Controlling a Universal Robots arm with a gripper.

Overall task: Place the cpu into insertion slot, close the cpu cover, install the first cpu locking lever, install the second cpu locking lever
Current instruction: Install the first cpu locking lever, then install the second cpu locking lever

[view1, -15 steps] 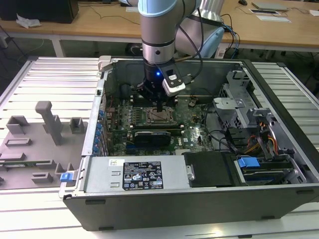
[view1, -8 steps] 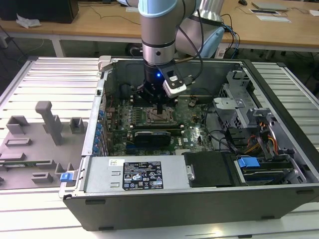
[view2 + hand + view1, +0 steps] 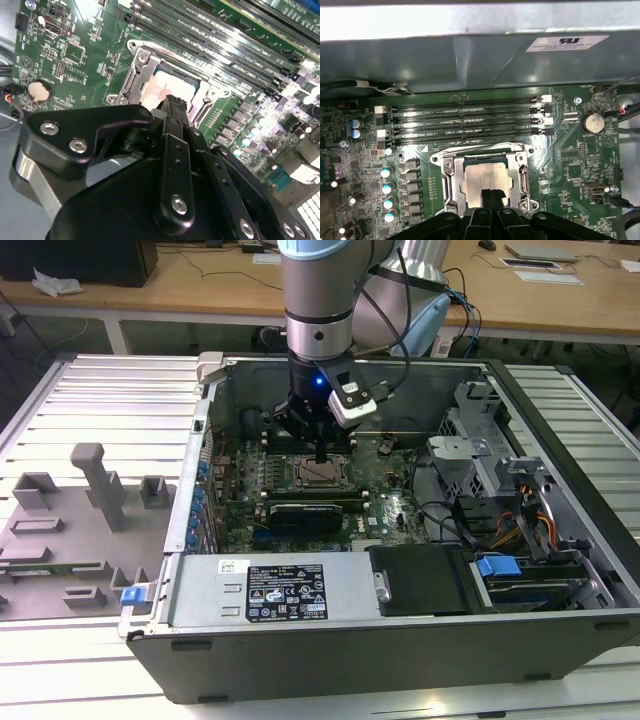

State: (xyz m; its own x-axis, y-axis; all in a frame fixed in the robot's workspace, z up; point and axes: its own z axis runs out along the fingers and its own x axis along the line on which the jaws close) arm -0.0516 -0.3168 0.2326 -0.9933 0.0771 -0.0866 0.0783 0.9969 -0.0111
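The cpu [image 3: 482,177], a silvery square chip, lies flat in the insertion slot on the green motherboard. The cpu cover [image 3: 451,176], a silver frame, lies down around the chip in both wrist views [image 3: 142,70]. A thin wire lever [image 3: 475,147] runs along the socket's side towards the memory slots. My gripper [image 3: 492,196] hangs straight over the chip's edge, its two black fingers pressed together with nothing between them. The exterior view has the gripper [image 3: 318,454] low inside the open computer case, just above the cpu [image 3: 322,475].
Several long memory slots [image 3: 465,120] lie beside the socket, with the case wall [image 3: 470,55] behind them. A black graphics card [image 3: 305,512] sits close to the socket. Drive bays and cables [image 3: 500,510] crowd the exterior view's right. Grey fixtures [image 3: 95,485] stand outside the case at its left.
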